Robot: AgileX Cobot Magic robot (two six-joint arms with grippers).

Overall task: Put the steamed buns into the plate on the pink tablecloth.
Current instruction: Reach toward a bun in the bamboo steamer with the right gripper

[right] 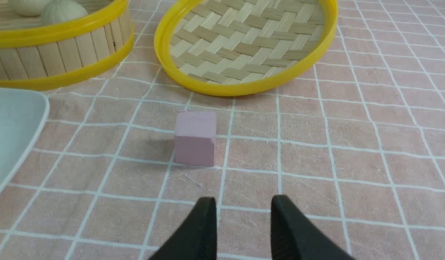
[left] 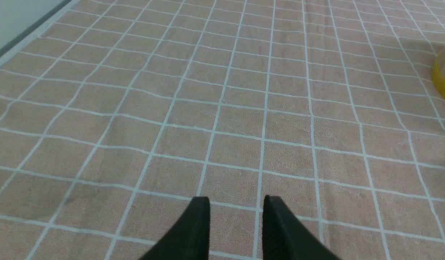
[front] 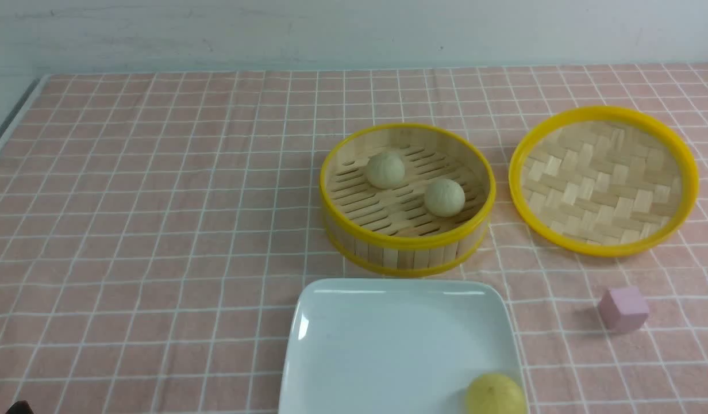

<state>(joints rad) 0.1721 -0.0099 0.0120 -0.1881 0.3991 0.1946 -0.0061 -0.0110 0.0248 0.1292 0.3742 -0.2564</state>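
Right wrist view: steamed buns (right: 61, 11) sit in the steamer (right: 56, 50), well apart from the parted right hand (right: 244, 198).

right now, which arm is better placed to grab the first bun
Probably right. The right pincer, open, faces the pink cube, with the steamer holding the steamed buns at its view's upper left; the left pincer sees mostly pink tablecloth, the steamer only at its view's edge.

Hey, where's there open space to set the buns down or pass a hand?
Most of the plate is bare; only the yellow ball sits at its near right corner. The pink tablecloth left of the steamer and plate is wide open. It is crowded on the right, among steamer, lid and pink cube.
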